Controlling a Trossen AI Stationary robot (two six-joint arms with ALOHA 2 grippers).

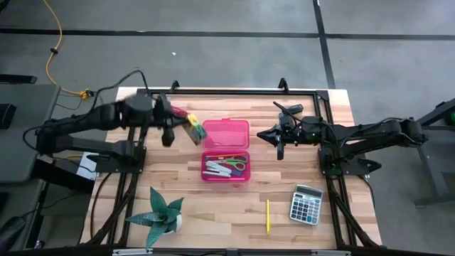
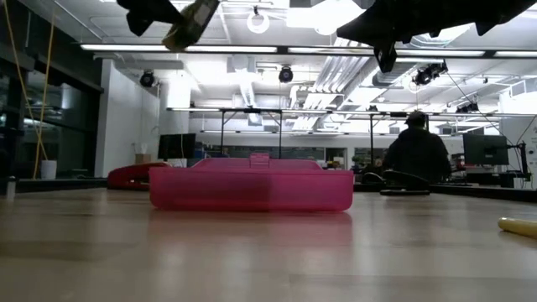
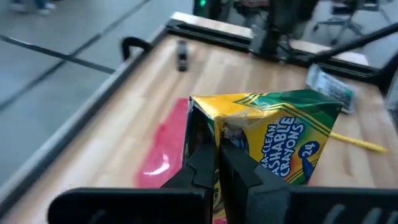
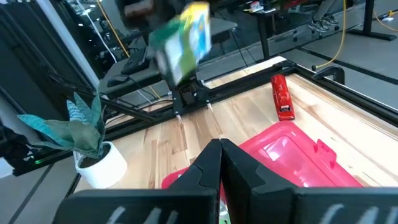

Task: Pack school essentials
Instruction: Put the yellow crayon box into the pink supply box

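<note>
My left gripper is shut on the yellow-green crayon box and holds it in the air just left of the open pink case; the low view shows the box high above the table. Scissors and other small stationery lie in the case's near tray. One yellow pencil lies flat on the table nearer the front. My right gripper is shut and hovers right of the case, touching nothing. My left gripper pinches the crayon box by a thin edge at its end, between its two nearly closed fingers. The box is lifted clear of the table and sits tilted in the hold, reaching out from the fingers toward the case.
A calculator sits at the near right and a potted green plant at the near left. A red stapler lies on the far side, left of the case. A black frame runs round the table. A person sits in the room behind.
</note>
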